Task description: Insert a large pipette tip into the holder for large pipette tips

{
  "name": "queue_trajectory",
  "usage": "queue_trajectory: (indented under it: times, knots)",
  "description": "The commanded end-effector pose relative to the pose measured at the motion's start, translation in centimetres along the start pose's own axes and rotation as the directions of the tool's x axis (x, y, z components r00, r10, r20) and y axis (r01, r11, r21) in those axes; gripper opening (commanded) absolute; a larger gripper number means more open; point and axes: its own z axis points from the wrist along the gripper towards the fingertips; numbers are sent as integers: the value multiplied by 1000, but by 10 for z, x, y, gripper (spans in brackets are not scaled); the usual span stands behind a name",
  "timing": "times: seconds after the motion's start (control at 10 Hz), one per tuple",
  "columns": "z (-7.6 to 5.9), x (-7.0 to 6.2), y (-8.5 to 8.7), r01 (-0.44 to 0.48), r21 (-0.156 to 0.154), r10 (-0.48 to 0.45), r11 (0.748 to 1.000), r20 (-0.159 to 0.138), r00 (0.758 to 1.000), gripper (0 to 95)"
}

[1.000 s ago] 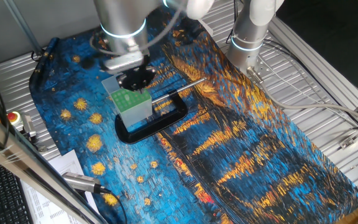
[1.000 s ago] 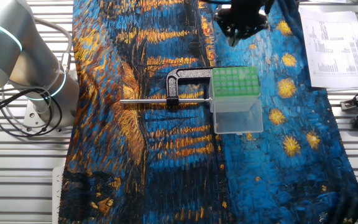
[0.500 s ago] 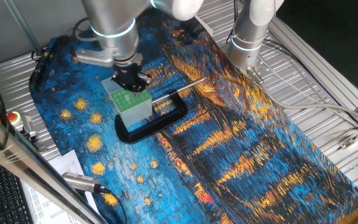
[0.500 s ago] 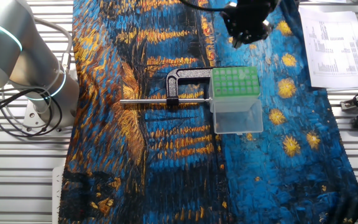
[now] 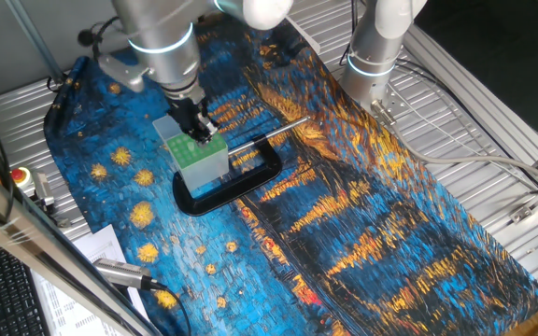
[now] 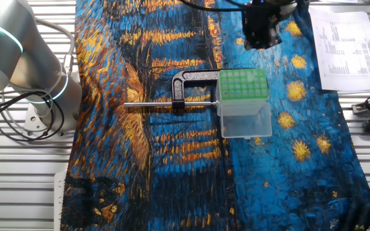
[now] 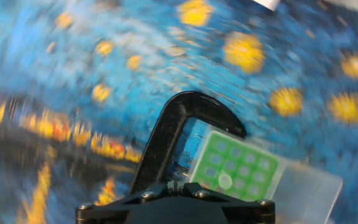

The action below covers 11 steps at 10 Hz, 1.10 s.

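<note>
The small translucent plastic box with a bright green, hole-dotted top plate [image 6: 243,86] stands on the blue and gold painted cloth surface [image 6: 172,186], touching a black C-shaped clamp [image 6: 188,80]. The hand view, blurred, shows the green plate [image 7: 238,171] just ahead of the dark hand [image 5: 197,124]; whether it is spread or pinching anything cannot be told. No pipette tip is discernible. Open cloth lies all around.
</note>
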Motion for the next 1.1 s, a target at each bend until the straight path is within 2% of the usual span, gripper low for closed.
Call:
queue_trajectory:
  times: [0.1, 0.2, 0.3, 0.4, 0.6, 0.8, 1.1]
  knots:
    - [0, -1, -23, -240, -11, 240, 971, 11, 971, 0]
    - [-3, 4, -40, -210, -4, 210, 978, 1, 978, 0]
    - [-5, 5, -50, -184, 10, 184, 983, -4, 983, 0]
    - [-13, 8, -73, -151, 30, 152, 988, -26, 988, 0]
    - [-16, 7, -98, -113, 23, 114, 993, -27, 993, 0]
    - [-22, -7, -103, -98, 38, 99, 994, -41, 994, 0]
    - [-17, -10, -106, -111, 45, 113, 993, -32, 993, 0]
